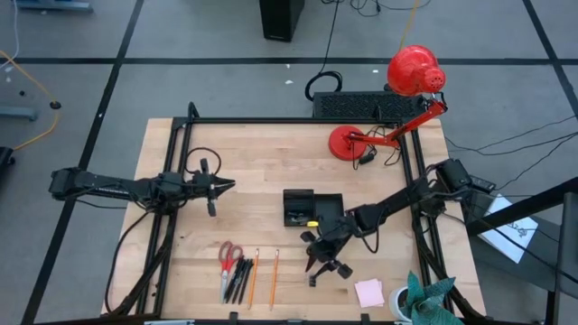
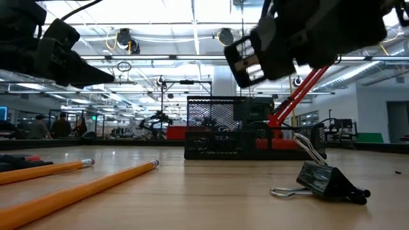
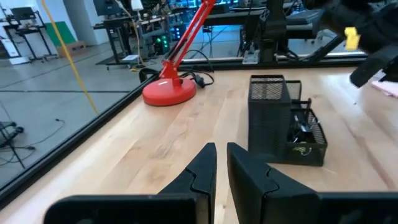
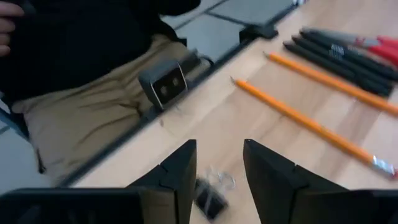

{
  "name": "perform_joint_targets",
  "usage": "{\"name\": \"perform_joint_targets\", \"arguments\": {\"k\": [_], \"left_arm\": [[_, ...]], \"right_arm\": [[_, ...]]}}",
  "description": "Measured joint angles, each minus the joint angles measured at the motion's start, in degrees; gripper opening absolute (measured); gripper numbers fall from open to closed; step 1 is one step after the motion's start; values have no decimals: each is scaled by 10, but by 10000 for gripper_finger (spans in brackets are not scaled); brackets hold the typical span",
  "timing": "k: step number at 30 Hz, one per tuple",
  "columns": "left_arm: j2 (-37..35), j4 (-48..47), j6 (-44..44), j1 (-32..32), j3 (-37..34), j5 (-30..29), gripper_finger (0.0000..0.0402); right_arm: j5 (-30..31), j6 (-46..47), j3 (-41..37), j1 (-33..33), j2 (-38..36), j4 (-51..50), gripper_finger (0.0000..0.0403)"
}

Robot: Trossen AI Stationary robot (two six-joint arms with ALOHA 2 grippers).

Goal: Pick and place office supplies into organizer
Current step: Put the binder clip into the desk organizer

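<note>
My right fingers: while I hang over the front of the table, my right gripper (image 4: 219,171) stands parted with a clear gap, nothing between the fingers, nothing touched.
Under that gap: a black binder clip (image 4: 210,198) lies on the wood just below, wire handles showing; it is not gripped.
Binder clip, from table height: it rests on its side, one handle along the tabletop, the other sticking up, apart from everything else.
My right arm: reaching in from the right edge, wrist over the spot between the organizer (image 1: 307,208) and the front edge.
My left fingers: my left gripper (image 3: 221,171) is nearly closed, only a thin slit between the pads, holding nothing.
My left arm: out over the left half of the table, clear of the wood, pointing toward the organizer.
Organizer: black mesh, a tall section and a lower tray, mid-table; dark items already sit in the low tray, too small to name.
Pencils: two orange pencils (image 1: 263,276) lie side by side near the front edge.
Pens and scissors: black pens (image 1: 238,280) just beside the pencils, red-handled scissors (image 1: 228,260) on their far side.
Sticky pad: pink sticky-note pad (image 1: 368,292) near the front right.
Behind: red desk lamp (image 1: 361,140) at the table's back.
</note>
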Motion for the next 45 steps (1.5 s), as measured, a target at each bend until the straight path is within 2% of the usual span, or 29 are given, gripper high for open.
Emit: {"name": "perform_joint_targets", "arguments": {"k": [7, 15, 27, 31, 37, 43, 45], "left_arm": [[0, 5, 0, 0, 0, -18, 47], [0, 6, -3, 0, 0, -20, 47], [0, 6, -8, 0, 0, -21, 47], [0, 6, -8, 0, 0, -22, 47], [0, 6, -8, 0, 0, -22, 47], [0, 6, -8, 0, 0, -22, 47], [0, 6, -8, 0, 0, -22, 47]], "right_arm": [[34, -37, 0, 14, 38, 16, 124], [50, -21, 17, 26, 80, 24, 124], [45, 0, 31, 35, 110, 22, 120], [31, 6, 31, 34, 110, 7, 95], [29, -7, 31, 34, 110, 5, 15], [36, 0, 31, 34, 106, 17, 7], [56, -11, 31, 34, 95, 12, 3]]}}
